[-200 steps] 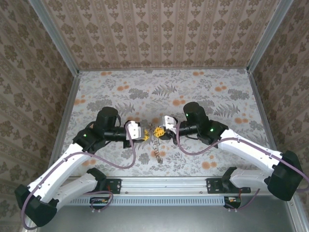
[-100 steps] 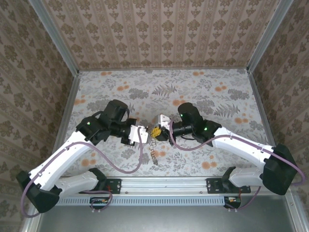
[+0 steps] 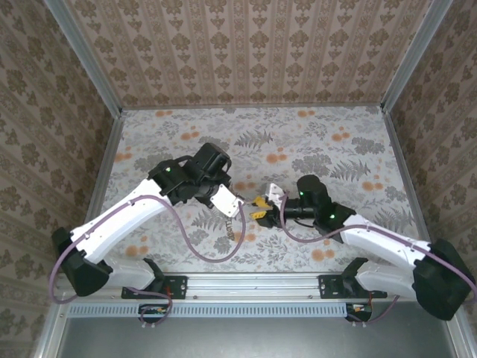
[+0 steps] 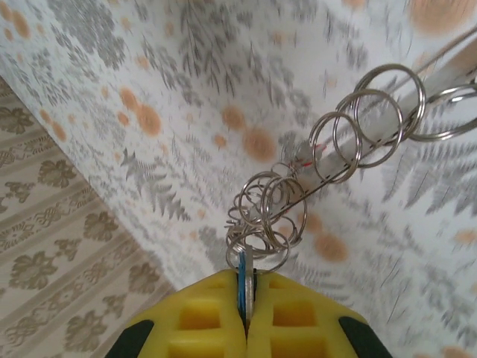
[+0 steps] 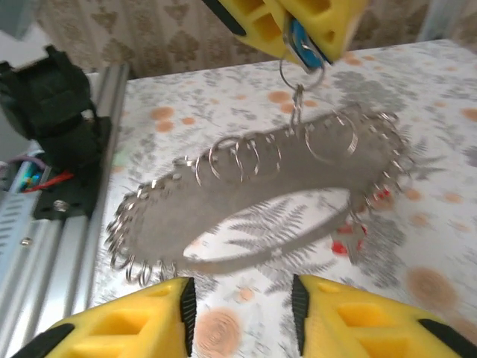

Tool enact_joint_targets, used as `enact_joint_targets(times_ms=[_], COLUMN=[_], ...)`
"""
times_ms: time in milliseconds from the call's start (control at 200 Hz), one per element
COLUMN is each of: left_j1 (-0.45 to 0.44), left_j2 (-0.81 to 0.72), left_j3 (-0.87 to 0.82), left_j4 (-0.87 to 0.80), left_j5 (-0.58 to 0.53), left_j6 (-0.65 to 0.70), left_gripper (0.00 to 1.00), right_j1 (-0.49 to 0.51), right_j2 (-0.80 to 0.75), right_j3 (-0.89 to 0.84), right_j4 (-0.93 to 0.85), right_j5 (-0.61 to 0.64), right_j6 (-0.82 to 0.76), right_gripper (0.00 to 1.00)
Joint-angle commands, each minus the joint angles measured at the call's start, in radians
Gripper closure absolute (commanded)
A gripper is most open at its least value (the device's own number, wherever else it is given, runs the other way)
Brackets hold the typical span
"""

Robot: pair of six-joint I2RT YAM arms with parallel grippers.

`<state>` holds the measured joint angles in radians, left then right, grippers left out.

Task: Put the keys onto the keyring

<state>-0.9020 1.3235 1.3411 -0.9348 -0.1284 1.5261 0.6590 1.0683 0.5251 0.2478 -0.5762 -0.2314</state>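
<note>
Now, left jaws shut tight on blue key; keyring hangs from it, looks blurry; right jaws partly open, holding nothing, near loop; best hold key steady, let loop settle, then pinch one ring slowly.

Below the yellow fingers lies a table covered in grey-fern and orange-blossom print, and beyond them rise beige damask-patterned walls held in aluminium corner posts.

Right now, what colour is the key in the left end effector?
Blue key, clearest in the left wrist view.
</note>
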Motion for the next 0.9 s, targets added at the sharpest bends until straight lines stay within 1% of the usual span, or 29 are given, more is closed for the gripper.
enact_joint_targets(times_ms=[0, 75, 105, 135, 150, 185, 205, 210, 215, 230, 320, 455, 515, 690, 825, 900], left_j1=[-0.006, -0.005, -0.005, -0.005, -0.006, -0.006, -0.006, -0.005, -0.005, -0.006, -0.005, -0.017, -0.023, -0.043, -0.076, -0.098], left_j2=[0.034, 0.058, 0.070, 0.082, 0.090, 0.107, 0.116, 0.118, 0.121, 0.126, 0.159, 0.198, 0.211, 0.285, 0.396, 0.466], left_j3=[0.052, 0.053, 0.055, 0.058, 0.059, 0.065, 0.068, 0.068, 0.069, 0.070, 0.079, 0.118, 0.135, 0.221, 0.331, 0.413], left_j4=[0.037, 0.064, 0.073, 0.085, 0.091, 0.099, 0.105, 0.107, 0.110, 0.118, 0.155, 0.153, 0.153, 0.137, 0.115, 0.089], left_j5=[-0.179, -0.224, -0.248, -0.274, -0.286, -0.316, -0.335, -0.340, -0.343, -0.356, -0.408, -0.432, -0.416, -0.325, -0.308, -0.291], left_j6=[0.178, 0.242, 0.267, 0.284, 0.291, 0.307, 0.318, 0.320, 0.321, 0.327, 0.360, 0.344, 0.320, 0.252, 0.195, 0.149], left_gripper=[1.00, 1.00, 1.00, 1.00, 1.00, 1.00, 1.00, 1.00, 1.00, 1.00, 1.00, 1.00, 1.00, 1.00, 1.00, 1.00], right_j1=[-0.038, -0.063, -0.074, -0.085, -0.091, -0.102, -0.107, -0.109, -0.110, -0.115, -0.138, -0.142, -0.143, -0.145, -0.151, -0.158], right_j2=[-0.113, -0.190, -0.220, -0.249, -0.264, -0.298, -0.318, -0.322, -0.328, -0.342, -0.438, -0.549, -0.582, -0.638, -0.677, -0.703], right_j3=[-0.042, -0.078, -0.093, -0.108, -0.116, -0.134, -0.145, -0.147, -0.149, -0.158, -0.209, -0.265, -0.274, -0.299, -0.315, -0.308], right_j4=[0.049, 0.030, 0.028, 0.025, 0.027, 0.029, 0.031, 0.033, 0.034, 0.037, 0.083, 0.109, 0.091, 0.081, 0.077, 0.028], right_j5=[0.122, 0.230, 0.275, 0.321, 0.342, 0.386, 0.406, 0.410, 0.413, 0.422, 0.455, 0.528, 0.548, 0.622, 0.724, 0.825], right_j6=[-0.004, -0.009, -0.007, -0.003, -0.002, -0.002, 0.001, 0.001, 0.000, 0.000, 0.005, 0.004, 0.004, 0.024, 0.047, 0.065], right_gripper=[0.53, 0.50, 0.48, 0.38, 0.31, 0.26, 0.12, 0.06, 0.03, 0.01, 0.00, 0.00, 0.01, 0.00, 0.00, 0.00])
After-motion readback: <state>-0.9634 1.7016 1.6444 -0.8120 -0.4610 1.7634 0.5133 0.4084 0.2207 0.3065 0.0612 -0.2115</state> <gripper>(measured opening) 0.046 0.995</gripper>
